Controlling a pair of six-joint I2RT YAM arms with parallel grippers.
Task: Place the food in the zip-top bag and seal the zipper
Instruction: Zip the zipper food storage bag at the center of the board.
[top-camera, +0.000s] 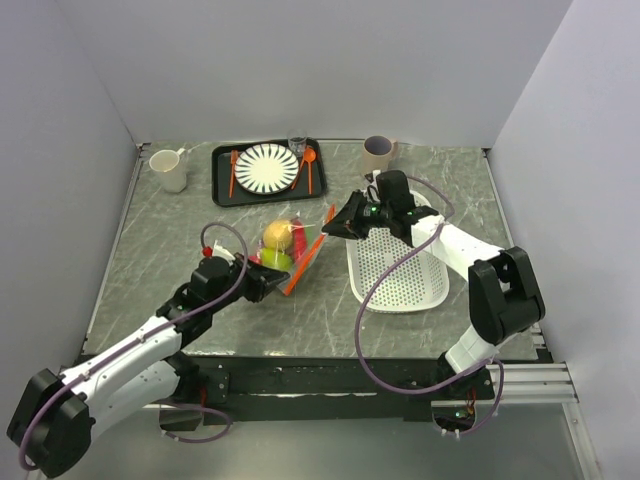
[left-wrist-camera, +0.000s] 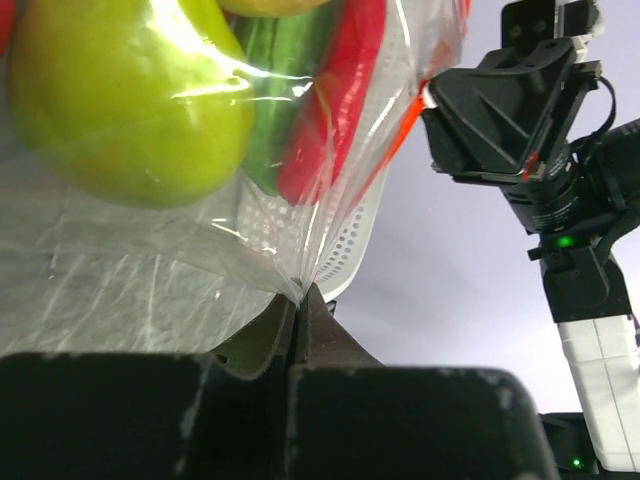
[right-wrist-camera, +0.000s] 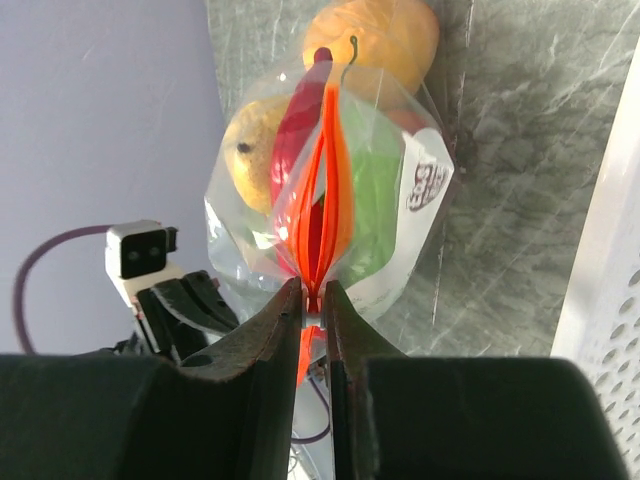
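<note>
the zip-top bag (top-camera: 288, 250) is near the middle of the grey marbled counter (top-camera: 170, 240), stretched between the two arms, with the white perforated basket (top-camera: 395, 270) just to its right. the left gripper (top-camera: 268, 283) is closed on the bag's clear plastic: in the left wrist view its jaws (left-wrist-camera: 300, 300) meet with a fold of crinkled film pinched between them. the right gripper (top-camera: 336, 226) is clamped on the far end of the zipper (top-camera: 310, 250), and its own camera shows the jaws (right-wrist-camera: 312, 297) squeezing the orange-red strip (right-wrist-camera: 322, 190) just below a stretch where the two tracks bow apart in a narrow lens shape, so the mouth is not sealed there. food shows through the plastic: a large green fruit (left-wrist-camera: 120, 100), a red pepper (left-wrist-camera: 335, 100) lying beside it, and a yellow fruit (right-wrist-camera: 250, 150) with a dark spot. an orange-yellow fruit (right-wrist-camera: 385, 40) sits at the bag's far end, but whether it is inside the film or just behind it is hard to tell. at the back of the counter stand a black tray (top-camera: 222, 185) carrying a striped plate (top-camera: 268, 167), and two mugs (top-camera: 170, 170) well apart.
</note>
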